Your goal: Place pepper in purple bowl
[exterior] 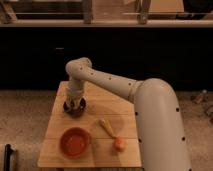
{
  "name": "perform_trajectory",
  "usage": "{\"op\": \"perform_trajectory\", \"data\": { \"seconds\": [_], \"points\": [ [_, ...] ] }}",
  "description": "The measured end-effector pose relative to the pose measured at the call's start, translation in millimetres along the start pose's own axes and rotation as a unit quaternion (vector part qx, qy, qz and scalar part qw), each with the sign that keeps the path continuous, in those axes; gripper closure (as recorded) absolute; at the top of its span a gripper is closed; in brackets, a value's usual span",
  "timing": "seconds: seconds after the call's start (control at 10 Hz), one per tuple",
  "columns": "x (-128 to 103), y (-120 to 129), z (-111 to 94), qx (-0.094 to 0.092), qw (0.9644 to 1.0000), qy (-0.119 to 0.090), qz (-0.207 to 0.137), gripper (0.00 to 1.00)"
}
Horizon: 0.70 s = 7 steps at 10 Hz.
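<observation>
- End effector is hanging right over the purple bowl, pointing straight down, its tip above the bowl's rim.
- Open; holding anything or not: can't tell, since the dark bowl and wrist are hiding that.
- Pepper: can't make it out, either at the end effector or inside the purple bowl.
- Purple bowl is sitting upright on the wooden counter, toward its left-rear part.
- Orange bowl is sitting in front of the purple bowl, nearer the camera, apart from it and upright.
- Yellow elongated item is lying front-right of the purple bowl, w/ a small orange item just beyond it, further front-right.
- White arm is reaching in from the right of the purple bowl and bending down over it.
</observation>
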Motion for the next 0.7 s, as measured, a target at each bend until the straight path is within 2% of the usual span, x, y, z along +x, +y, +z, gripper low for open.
{"op": "perform_trajectory", "data": {
  "seconds": [0.2, 0.7],
  "points": [
    [-0.3, -1.5, 1.4, -0.002, 1.0, -0.003, -0.004, 0.21],
    [0.4, -3.1, 0.6, -0.003, 0.9999, 0.001, -0.011, 0.2]
  ]
}}
